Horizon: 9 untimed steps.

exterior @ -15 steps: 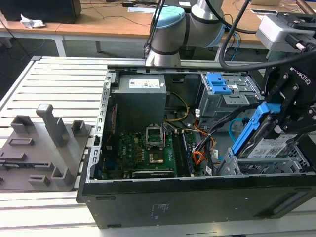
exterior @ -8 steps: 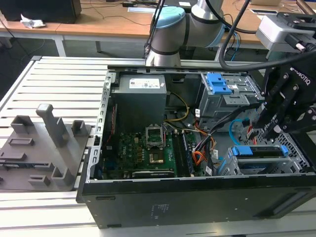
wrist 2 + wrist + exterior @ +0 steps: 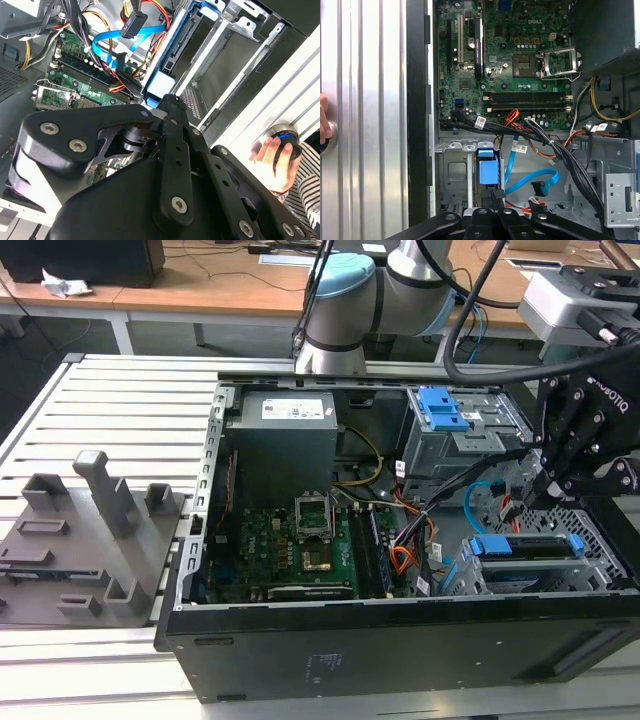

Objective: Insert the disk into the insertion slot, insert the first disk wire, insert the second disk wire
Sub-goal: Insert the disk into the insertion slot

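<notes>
End effector (image 3: 496, 194) fingers pressed together, tips raised clear of the disk (image 3: 487, 172), near its blue carrier end. Disk sits in insertion slot (image 3: 451, 172), just beside motherboard (image 3: 520, 65) edge. Blue cable (image 3: 547, 172) also near mobo, beside disk.

Black computer case (image 3: 400, 650), side panel off, lying on a slatted aluminium worktop (image 3: 130, 400). Inside, towards the exterior view's left: green motherboard (image 3: 290, 550) with processor socket (image 3: 320, 558), and a grey power supply (image 3: 285, 445) adjoining its far edge. Towards the exterior view's right: tall grey cage (image 3: 470, 445) bearing a blue latch (image 3: 442, 408). On the worktop beside the case, at the exterior view's left: grey moulded fixture (image 3: 95, 540) with upright posts. In the first wrist view: memory slots (image 3: 527, 100) and black expansion slots (image 3: 479, 47) on the board.
</notes>
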Each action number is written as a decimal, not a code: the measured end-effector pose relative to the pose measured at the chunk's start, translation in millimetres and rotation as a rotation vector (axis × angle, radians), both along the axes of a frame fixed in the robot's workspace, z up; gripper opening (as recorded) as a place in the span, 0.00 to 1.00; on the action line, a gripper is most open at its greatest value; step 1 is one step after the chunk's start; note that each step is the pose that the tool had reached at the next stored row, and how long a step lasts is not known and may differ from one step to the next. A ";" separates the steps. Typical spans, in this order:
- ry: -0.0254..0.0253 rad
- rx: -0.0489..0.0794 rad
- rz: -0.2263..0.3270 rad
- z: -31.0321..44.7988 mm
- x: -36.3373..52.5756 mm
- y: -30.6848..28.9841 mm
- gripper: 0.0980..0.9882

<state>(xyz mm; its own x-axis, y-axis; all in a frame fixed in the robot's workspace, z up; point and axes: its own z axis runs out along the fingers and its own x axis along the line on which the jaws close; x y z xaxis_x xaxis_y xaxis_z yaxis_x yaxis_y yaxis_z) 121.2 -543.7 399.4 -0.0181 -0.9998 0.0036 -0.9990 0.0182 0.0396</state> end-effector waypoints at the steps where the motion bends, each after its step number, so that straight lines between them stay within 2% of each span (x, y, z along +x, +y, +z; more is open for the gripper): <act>1: 0.0000 0.000 0.000 0.0 0.0 0.0 0.01; 7: 0.0000 0.000 0.000 -0.3 0.3 0.0 0.01; 9: 0.0001 0.000 0.000 -1.3 3.0 0.1 0.01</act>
<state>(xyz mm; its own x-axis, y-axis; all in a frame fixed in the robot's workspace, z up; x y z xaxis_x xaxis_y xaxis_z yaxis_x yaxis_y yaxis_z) 124.3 -543.6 398.1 -0.0181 -0.9998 0.0038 -0.9990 0.0183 0.0398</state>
